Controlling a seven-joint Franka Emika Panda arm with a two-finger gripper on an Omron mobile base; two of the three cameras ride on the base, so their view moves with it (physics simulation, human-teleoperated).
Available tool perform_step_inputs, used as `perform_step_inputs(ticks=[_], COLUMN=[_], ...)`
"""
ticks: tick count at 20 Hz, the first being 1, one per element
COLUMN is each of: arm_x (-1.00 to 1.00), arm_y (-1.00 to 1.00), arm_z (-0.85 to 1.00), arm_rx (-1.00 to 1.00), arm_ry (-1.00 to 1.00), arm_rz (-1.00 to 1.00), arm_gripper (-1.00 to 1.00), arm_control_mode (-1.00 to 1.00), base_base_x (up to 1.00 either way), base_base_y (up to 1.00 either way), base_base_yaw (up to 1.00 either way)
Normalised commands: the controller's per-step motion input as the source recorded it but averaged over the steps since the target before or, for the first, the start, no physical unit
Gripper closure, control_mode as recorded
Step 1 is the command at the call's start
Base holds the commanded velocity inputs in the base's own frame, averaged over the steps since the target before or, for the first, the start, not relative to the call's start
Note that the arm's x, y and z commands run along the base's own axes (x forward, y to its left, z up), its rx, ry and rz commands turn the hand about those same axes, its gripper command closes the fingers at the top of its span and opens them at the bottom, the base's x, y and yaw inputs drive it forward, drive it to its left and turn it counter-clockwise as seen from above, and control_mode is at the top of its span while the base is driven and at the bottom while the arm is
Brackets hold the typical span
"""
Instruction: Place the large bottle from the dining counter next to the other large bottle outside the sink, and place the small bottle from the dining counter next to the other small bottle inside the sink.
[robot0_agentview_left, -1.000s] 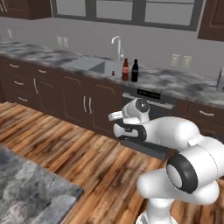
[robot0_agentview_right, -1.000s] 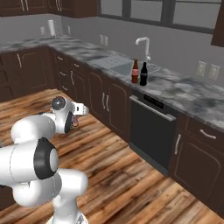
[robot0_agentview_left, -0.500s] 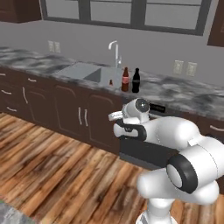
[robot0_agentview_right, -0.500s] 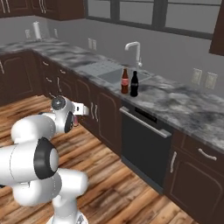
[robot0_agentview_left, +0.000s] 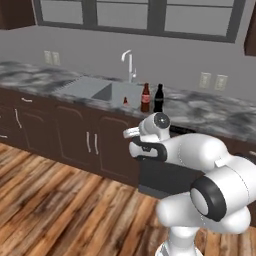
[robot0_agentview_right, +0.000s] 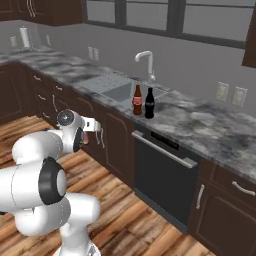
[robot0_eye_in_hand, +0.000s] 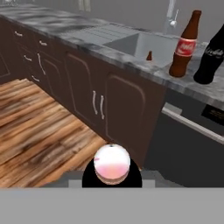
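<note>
My gripper (robot0_eye_in_hand: 112, 176) is shut on the small bottle (robot0_eye_in_hand: 112, 165), seen from above as a white cap over pink. It is held close to my body, in front of the dark cabinets and below counter height (robot0_agentview_left: 132, 133) (robot0_agentview_right: 89, 131). On the counter right of the sink (robot0_agentview_left: 95, 90) (robot0_agentview_right: 118, 90) (robot0_eye_in_hand: 131, 43) stand two large bottles side by side: a brown one with a red label (robot0_agentview_left: 145, 97) (robot0_agentview_right: 137, 100) (robot0_eye_in_hand: 186, 45) and a black one (robot0_agentview_left: 159, 98) (robot0_agentview_right: 149, 103) (robot0_eye_in_hand: 210, 54). The tip of another small bottle (robot0_agentview_left: 125, 101) (robot0_eye_in_hand: 149, 56) pokes up inside the sink.
A curved faucet (robot0_agentview_left: 129, 62) (robot0_agentview_right: 146, 62) rises behind the sink. Below the two large bottles is a black dishwasher front (robot0_agentview_left: 165, 175) (robot0_agentview_right: 162, 172) (robot0_eye_in_hand: 192, 140), with dark cabinet doors (robot0_eye_in_hand: 109, 105) to its left. Wooden floor (robot0_agentview_left: 60, 210) lies between me and the cabinets.
The whole picture has shifted: the base has driven toward the sink counter, which is now nearer and larger. The arm's pose and the held small bottle look unchanged.
</note>
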Motion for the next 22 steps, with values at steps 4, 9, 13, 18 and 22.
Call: perform_step_inputs(ticks=[4, 9, 13, 18, 22], arm_x=[0.0, 0.0, 0.0, 0.0, 0.0], arm_y=[0.0, 0.0, 0.0, 0.0, 0.0], arm_z=[0.0, 0.0, 0.0, 0.0, 0.0], arm_rx=[0.0, 0.0, 0.0, 0.0, 0.0], arm_ry=[0.0, 0.0, 0.0, 0.0, 0.0], arm_rz=[0.0, 0.0, 0.0, 0.0, 0.0], arm_gripper=[1.0, 1.0, 1.0, 1.0, 1.0], arm_control_mode=[1.0, 1.0, 1.0, 1.0, 1.0], base_base_x=[0.77, 0.85, 0.55, 0.37, 0.48], base_base_y=[0.19, 0.12, 0.32, 0.47, 0.44], base_base_yaw=[-0.22, -0.2, -0.25, -0.3, -0.33])
